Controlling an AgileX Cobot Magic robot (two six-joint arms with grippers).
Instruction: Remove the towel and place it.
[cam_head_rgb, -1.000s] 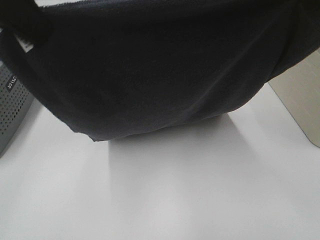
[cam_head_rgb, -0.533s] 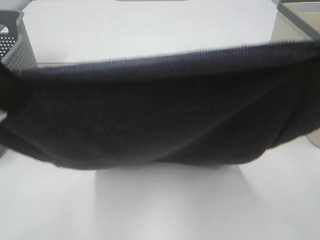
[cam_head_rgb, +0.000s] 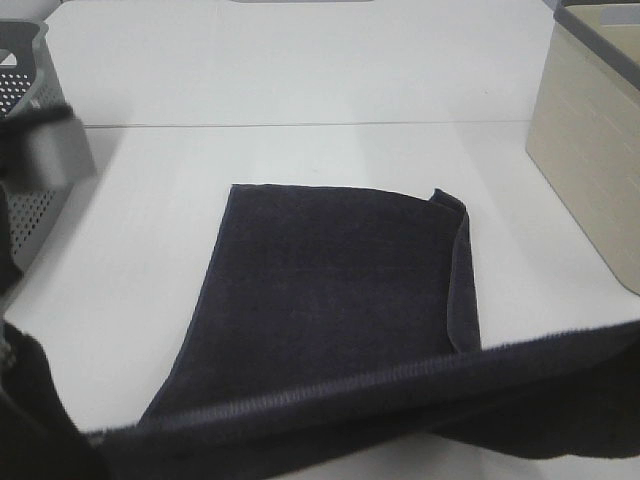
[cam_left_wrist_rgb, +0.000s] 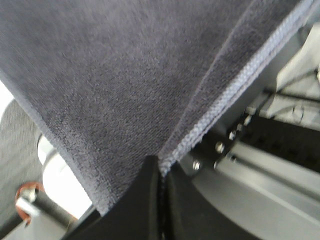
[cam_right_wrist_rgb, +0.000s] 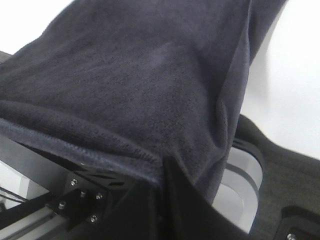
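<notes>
The towel (cam_head_rgb: 340, 290) is dark navy, and its far part lies flat on the white table (cam_head_rgb: 300, 70) in the exterior high view. Its near hem (cam_head_rgb: 400, 385) is raised and stretched across the bottom of that view. In the left wrist view my left gripper (cam_left_wrist_rgb: 161, 172) is shut on the towel's stitched hem (cam_left_wrist_rgb: 235, 85). My right gripper (cam_right_wrist_rgb: 162, 177) is shut on a bunched corner of the towel (cam_right_wrist_rgb: 140, 90) in the right wrist view.
A grey perforated basket (cam_head_rgb: 20, 70) stands at the table's left edge. A beige basket (cam_head_rgb: 590, 140) stands at the right edge. A blurred grey-and-black shape (cam_head_rgb: 50, 150) shows in front of the grey basket.
The towel hung as a sling filling the view. It has come down and toward the camera. Its far part now rests flat on the table, with only the near hem still lifted.
</notes>
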